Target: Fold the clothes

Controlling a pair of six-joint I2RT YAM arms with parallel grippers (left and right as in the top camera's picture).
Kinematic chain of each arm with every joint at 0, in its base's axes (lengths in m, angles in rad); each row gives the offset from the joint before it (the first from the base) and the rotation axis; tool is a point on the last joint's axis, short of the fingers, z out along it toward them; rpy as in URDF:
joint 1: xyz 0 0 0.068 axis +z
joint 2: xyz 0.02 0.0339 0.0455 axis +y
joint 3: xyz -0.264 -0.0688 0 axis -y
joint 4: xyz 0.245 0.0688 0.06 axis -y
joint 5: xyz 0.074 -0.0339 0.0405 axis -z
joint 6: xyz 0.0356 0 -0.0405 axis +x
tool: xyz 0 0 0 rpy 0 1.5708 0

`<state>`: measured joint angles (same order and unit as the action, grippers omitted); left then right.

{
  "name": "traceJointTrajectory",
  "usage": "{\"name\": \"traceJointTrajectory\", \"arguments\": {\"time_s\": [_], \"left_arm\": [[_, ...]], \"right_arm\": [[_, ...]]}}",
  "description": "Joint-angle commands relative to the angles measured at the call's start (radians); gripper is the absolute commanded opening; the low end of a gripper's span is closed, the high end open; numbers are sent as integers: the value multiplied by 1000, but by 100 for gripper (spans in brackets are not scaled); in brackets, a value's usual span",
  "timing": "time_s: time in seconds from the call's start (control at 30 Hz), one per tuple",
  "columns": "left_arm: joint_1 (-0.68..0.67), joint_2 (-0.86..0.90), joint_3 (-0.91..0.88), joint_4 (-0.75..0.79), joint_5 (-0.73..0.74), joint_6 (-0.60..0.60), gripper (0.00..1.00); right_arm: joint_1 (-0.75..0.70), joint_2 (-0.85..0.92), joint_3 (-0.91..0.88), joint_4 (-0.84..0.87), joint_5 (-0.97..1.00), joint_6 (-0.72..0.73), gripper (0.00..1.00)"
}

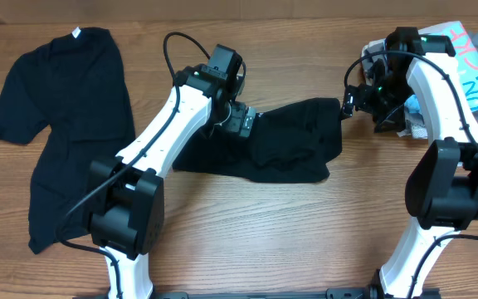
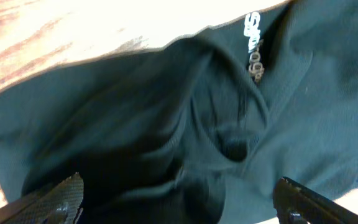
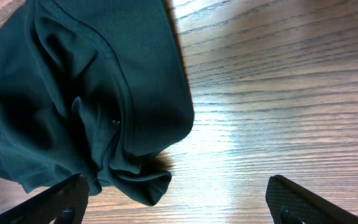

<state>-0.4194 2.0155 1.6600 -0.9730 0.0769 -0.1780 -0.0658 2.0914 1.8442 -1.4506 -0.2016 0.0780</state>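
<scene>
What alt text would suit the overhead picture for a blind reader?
A crumpled black shirt lies on a wooden table between two robot arms, the left pincer over its left half, the right pincer near its right corner. A second black shirt lies spread out at the left.

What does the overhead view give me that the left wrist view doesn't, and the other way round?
Only overhead: the second black shirt spread at the table's left, its white neck tag, and printed packaging at far right. Only left wrist: white lettering on the cloth, with the left gripper open over it. Both: the crumpled black shirt mid-table.
</scene>
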Motion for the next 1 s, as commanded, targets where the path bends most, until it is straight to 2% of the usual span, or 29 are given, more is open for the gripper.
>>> {"name": "traceJointTrajectory", "arguments": {"time_s": [0.0, 0.1, 0.2, 0.3, 0.37, 0.47, 0.6, 0.73, 0.83, 0.97], "left_arm": [[9, 10, 86, -102, -89, -2, 100], [13, 10, 88, -160, -150, 39, 100], [14, 11, 61, -142, -195, 77, 99], [16, 16, 40, -115, -242, 77, 88], [20, 18, 24, -103, -241, 48, 79], [21, 18, -11, -104, -241, -84, 63], [20, 18, -58, -92, -241, -198, 58], [20, 18, -72, -84, -236, -231, 52], [20, 18, -72, -76, -233, -231, 37], [20, 18, -72, -64, -233, -251, 4]], "right_arm": [[-6, -32, 6, 2, 9, -5, 96], [-6, -32, 6, 2, 9, -5, 96], [-6, -32, 6, 5, 9, -5, 96], [-6, -32, 6, 2, 9, -5, 96], [-6, -32, 6, 1, 9, -5, 96], [-6, -32, 6, 2, 9, -5, 96], [-6, -32, 6, 3, 9, -5, 96], [-6, -32, 6, 6, 9, -5, 96], [-6, -32, 6, 7, 9, -5, 96], [-6, -32, 6, 7, 9, -5, 96]]}}
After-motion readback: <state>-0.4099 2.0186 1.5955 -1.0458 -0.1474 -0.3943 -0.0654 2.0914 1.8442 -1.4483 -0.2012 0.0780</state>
